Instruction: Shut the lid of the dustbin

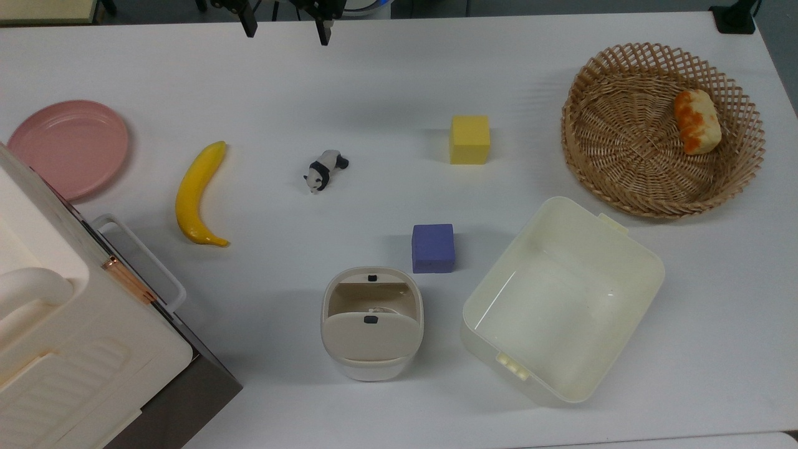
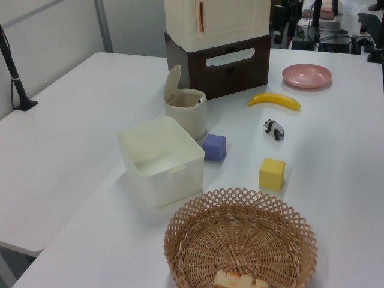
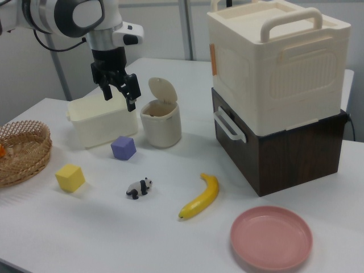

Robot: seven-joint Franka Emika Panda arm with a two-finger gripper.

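Reading the top view from left to right, you are looking at a white bench (image 1: 386, 93) carrying a pink plate (image 1: 68, 148) at the far left, with the big white box with handle (image 1: 56, 330) sitting on a dark brown cabinet (image 3: 284, 153) below it in the corner. Next a yellow banana (image 1: 198, 194) is lying on the bench, then a small panda figure (image 1: 324, 169). Your gripper (image 1: 287, 28) is hanging at the top edge of the top view, above the far side of the bench, and its jaws are standing apart with nothing between them. The dustbin (image 1: 372, 368) is sitting near the bottom edge of the top view, below the panda figure, and the lid (image 1: 371, 337) is standing raised on the dustbin's near side, leaving the mouth uncovered; in the right view the lid is tilting upright behind the opening and the gripper is hanging above and to the right view's left of it, not touching it. Just up and right of the dustbin a purple cube (image 1: 432, 248) is resting, with a yellow cube (image 1: 469, 140) farther up. A cream rectangular tub (image 1: 561, 299) is lying right of the dustbin, and a wicker basket (image 1: 623, 162) holding an orange-and-white piece of bread (image 1: 696, 121) is occupying the upper right.
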